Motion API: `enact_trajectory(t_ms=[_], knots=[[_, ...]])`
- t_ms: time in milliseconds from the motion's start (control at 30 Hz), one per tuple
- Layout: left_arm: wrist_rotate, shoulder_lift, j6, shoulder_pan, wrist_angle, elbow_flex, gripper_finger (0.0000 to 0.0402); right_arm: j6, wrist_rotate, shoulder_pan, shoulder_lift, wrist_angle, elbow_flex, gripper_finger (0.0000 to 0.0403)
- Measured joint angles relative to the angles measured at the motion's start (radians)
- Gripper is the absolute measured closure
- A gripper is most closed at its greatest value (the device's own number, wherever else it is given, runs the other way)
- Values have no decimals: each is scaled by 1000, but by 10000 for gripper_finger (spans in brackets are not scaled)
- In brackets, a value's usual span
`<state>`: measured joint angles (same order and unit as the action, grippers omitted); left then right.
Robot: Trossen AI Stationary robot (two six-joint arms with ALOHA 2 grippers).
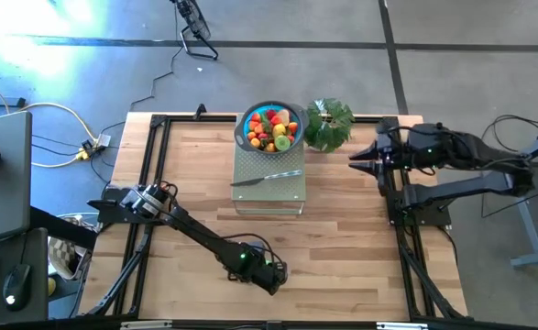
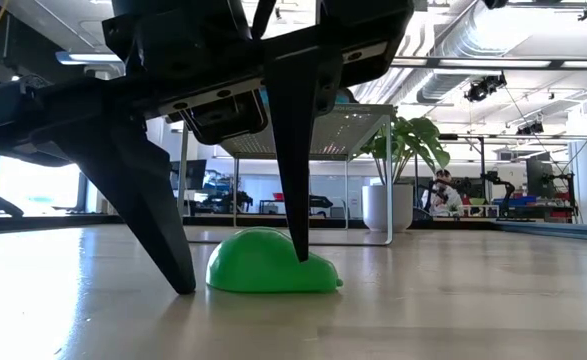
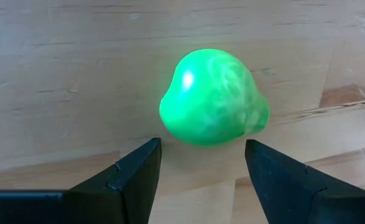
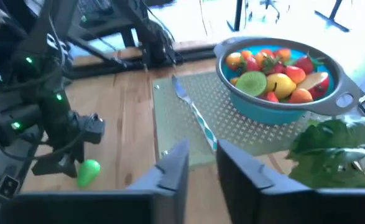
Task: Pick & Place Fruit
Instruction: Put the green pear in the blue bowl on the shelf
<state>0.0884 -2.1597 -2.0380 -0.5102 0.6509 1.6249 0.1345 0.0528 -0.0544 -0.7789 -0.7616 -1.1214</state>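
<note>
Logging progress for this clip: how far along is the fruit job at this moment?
Done: most fruit already sits in the bowl on the stand. In hand: the left gripper is down at the table with open fingers around a green fruit lying on the wood, not lifted. Left: close, lift and carry it. The right gripper is moving and closing, empty, near the plant.

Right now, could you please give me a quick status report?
Left gripper open, fingers straddling small green toy fruit on wooden table. Right gripper moving and closing, empty, beside leafy plant. Nothing blocking.
</note>
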Motion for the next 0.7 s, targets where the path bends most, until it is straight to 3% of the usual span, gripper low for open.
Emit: enact_trajectory(t_ms=[200, 467, 700], knots=[[27, 0, 2, -1, 0, 0, 171, 42, 10, 0, 125, 135, 177, 393], [26, 0, -1, -1, 0, -1, 171, 57, 133, 0, 293, 221, 350, 396], [26, 0, -1, 0, 0, -1, 171, 83, 156, 0, 378, 262, 451, 397]])
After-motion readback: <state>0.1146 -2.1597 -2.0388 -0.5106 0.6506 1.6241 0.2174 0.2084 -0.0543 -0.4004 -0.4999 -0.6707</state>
